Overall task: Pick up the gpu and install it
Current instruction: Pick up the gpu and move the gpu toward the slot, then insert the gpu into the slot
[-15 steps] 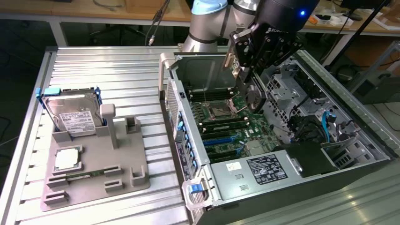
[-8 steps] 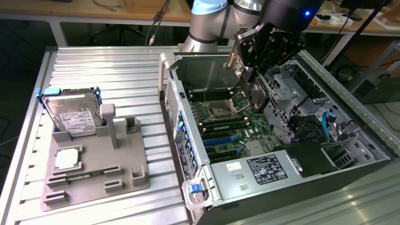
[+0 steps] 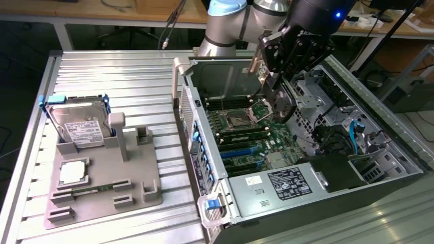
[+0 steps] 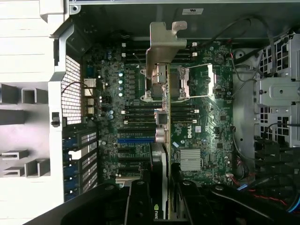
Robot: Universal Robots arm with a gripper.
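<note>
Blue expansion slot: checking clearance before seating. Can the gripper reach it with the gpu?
Probably yes: the case is open, nothing visible between the gpu in the gripper and the blue slot.

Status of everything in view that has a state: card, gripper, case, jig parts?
Green gpu card, black cooler, silver bracket: held edge-on over the green motherboard.
Black gripper: shut on gpu.
Dark metal computer case: side open.
Silver hard drive, white label: standing in grey holder.
Narrow green memory stick: lying in holder.
Square silver processor: flat in holder.
</note>
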